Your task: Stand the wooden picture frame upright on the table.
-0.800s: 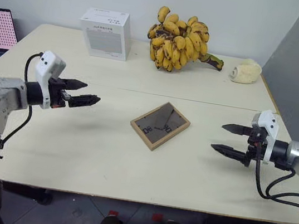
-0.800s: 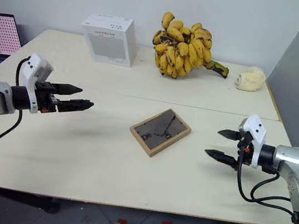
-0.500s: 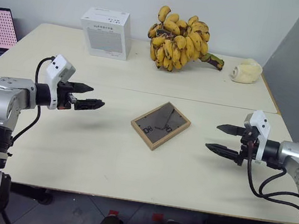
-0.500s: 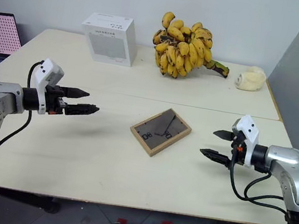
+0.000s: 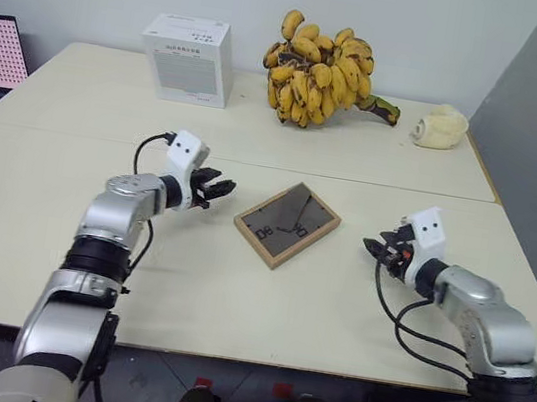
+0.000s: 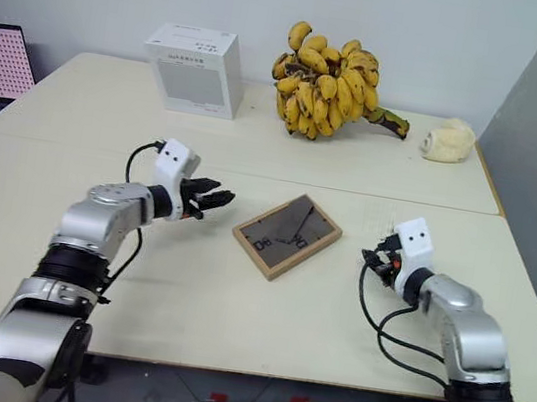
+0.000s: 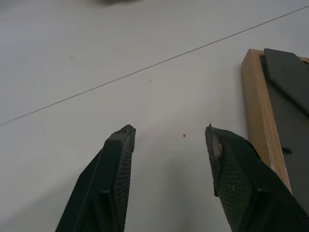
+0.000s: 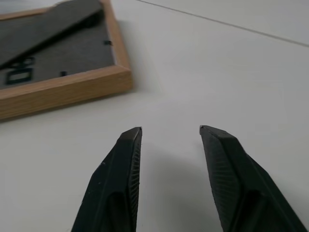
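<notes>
- Wooden picture frame [image 5: 287,224]: lies face down near the middle of the table [image 5: 186,280], dark back panel up, untouched.
- Left gripper [image 5: 218,189]: jaws apart, empty, just beside the frame's left edge.
- Right gripper [image 5: 374,249]: jaws apart, empty, near the right edge.
- Step: approach; grasp not yet made.
- Next: probably close in on an edge, then tilt the frame onto its stand.

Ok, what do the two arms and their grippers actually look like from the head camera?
Both arms are built of rounded silver-grey metal segments with black joint rings. Each wrist carries a small white camera block with dark dots. A loose black cable loops from each wrist back along the forearm. The left gripper and right gripper each have two tapered black fingers with finely ribbed inner faces.
</notes>
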